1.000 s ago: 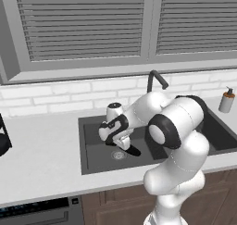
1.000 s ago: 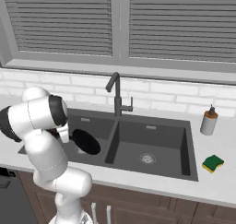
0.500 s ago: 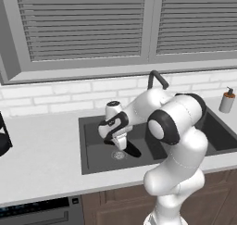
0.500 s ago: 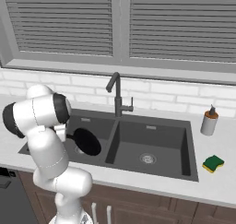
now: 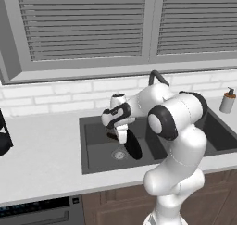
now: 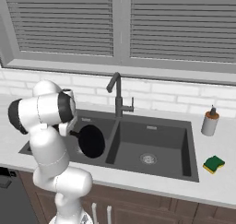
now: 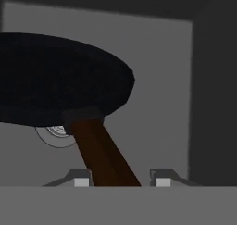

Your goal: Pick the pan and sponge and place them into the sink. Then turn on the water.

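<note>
Step in hand: release of the pan [image 6: 91,141] into the left basin of the sink [image 6: 159,124]. The pan stands tilted on edge clear of the basin divider, its reddish-brown handle [image 7: 102,154] running up toward the gripper [image 7: 119,178].

Gripper: in the hand view the handle passes between the two finger tips, close against one and with a visible gap to the other. Jaws part-spread; whether they pinch the handle or have let go cannot be told.

Next move, as judged: free the handle fully, lift clear of the basin, then travel right for the sponge [image 6: 214,163].

Sponge: yellow and green, on the counter [image 6: 216,191] at the near right corner of the sink, well apart from the arm.

Other items: soap dispenser bottle [image 6: 210,122], beige, on the counter far right, beyond the sponge. Gooseneck faucet [image 6: 118,96], dark, behind the divider between basins; it stands in the arm's rightward path and calls for a raised route. Round drain [image 5: 119,153] in the left basin, beside the pan. Slatted window blinds [image 5: 88,25] above.
</note>
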